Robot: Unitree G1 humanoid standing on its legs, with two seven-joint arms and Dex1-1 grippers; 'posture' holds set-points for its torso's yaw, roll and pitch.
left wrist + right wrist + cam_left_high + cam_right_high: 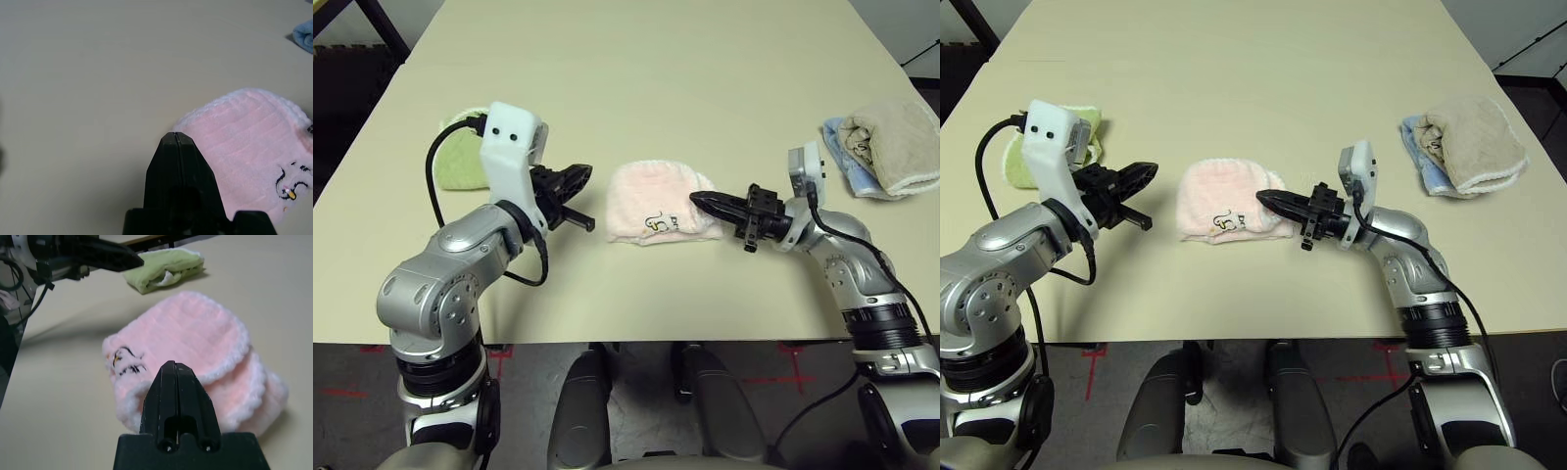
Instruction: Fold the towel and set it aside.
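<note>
Right gripper (697,201) pressed together, empty, tip at right edge of towel (651,203), level, pointing left. Left gripper (1148,171) likewise pressed together, empty, just left of towel, apart from it. Towel folded in layers, mid-table (636,88). Green cloth (460,157) beyond left gripper; beige-and-blue bundle (886,147) well right of towel.

Silver arms (450,279), black cables, white wrist cams, blk fingers.
</note>
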